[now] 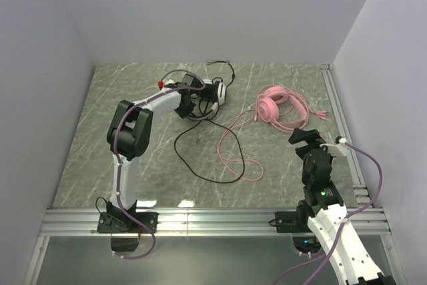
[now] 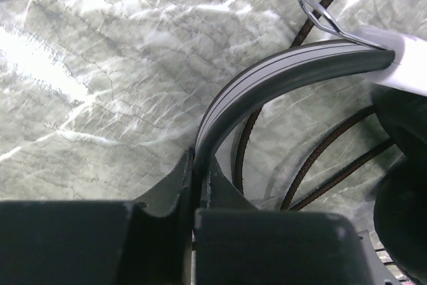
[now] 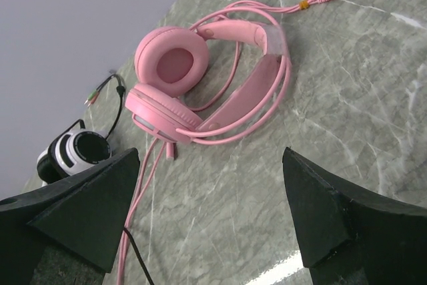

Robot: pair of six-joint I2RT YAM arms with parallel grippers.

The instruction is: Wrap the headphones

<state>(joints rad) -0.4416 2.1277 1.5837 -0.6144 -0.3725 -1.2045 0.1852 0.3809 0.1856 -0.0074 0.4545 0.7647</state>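
Overhead view of a grey marbled table (image 1: 93, 151) boxed in by pale walls (image 1: 200, 11). The left arm (image 1: 130, 131) reaches from the near edge toward the far middle, where the left gripper (image 1: 195, 102) sits on a black-and-white headset (image 1: 216, 91). Its black cable (image 1: 178, 146) trails toward the near side in a wide loop. To the right lies a pink headset (image 1: 275, 106), its pink cable (image 1: 260, 173) looping across the table and crossing the black one. The right arm (image 1: 320, 185) rises at the near right, with the right gripper (image 1: 303, 135) near the pink headset, apart from it.
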